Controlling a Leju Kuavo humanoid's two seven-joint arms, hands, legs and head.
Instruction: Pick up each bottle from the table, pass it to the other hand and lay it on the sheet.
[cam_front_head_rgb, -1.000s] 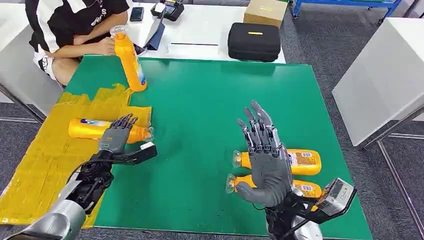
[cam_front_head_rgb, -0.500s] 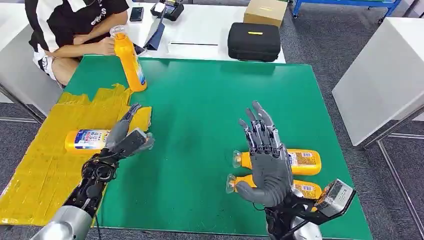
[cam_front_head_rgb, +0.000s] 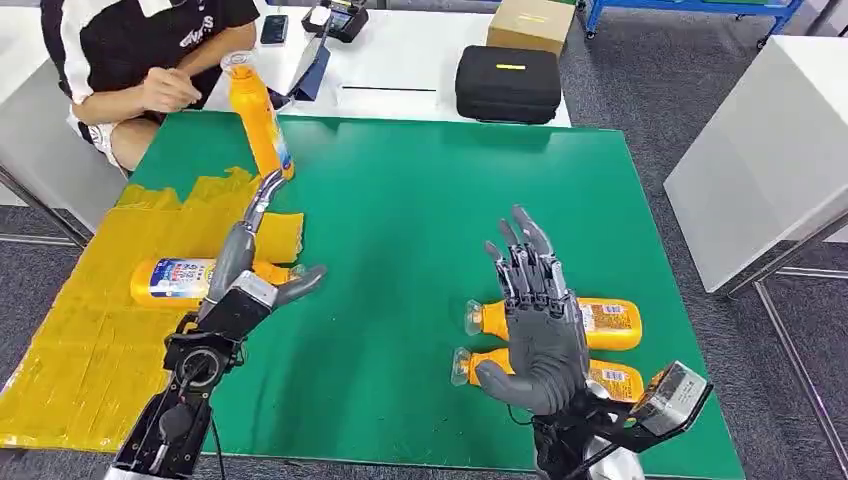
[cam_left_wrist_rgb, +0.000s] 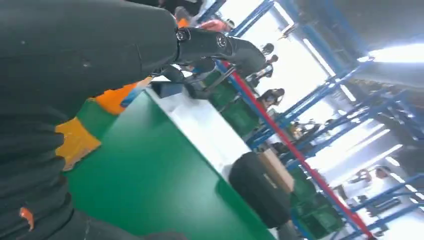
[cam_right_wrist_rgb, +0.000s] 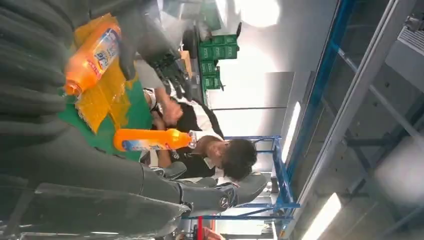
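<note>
1. Yellow sheet (cam_front_head_rgb: 90, 330) covers the table's left edge, overhanging the green mat (cam_front_head_rgb: 400, 250); one orange bottle (cam_front_head_rgb: 185, 280) lies on it, cap toward the mat.
2. Person (cam_front_head_rgb: 130, 50) sits at the far left corner, hand raised off the table.
3. Upright bottle (cam_front_head_rgb: 258, 115) stands at the mat's far left edge, just beyond the sheet's torn corner.
4. Left hand (cam_front_head_rgb: 245, 280) hovers at the sheet's right edge beside the lying bottle, fingers spread, holding nothing.
5. Mid mat is open green between the two hands.
6. Right hand (cam_front_head_rgb: 535, 320) is raised upright, fingers apart and empty, above two bottles.
7. Two lying bottles (cam_front_head_rgb: 600, 325) (cam_front_head_rgb: 610, 378) sit side by side near the mat's near right edge, caps pointing left.
8. Black case (cam_front_head_rgb: 508, 82) and cardboard box (cam_front_head_rgb: 530, 22) rest on the white table past the far edge.
</note>
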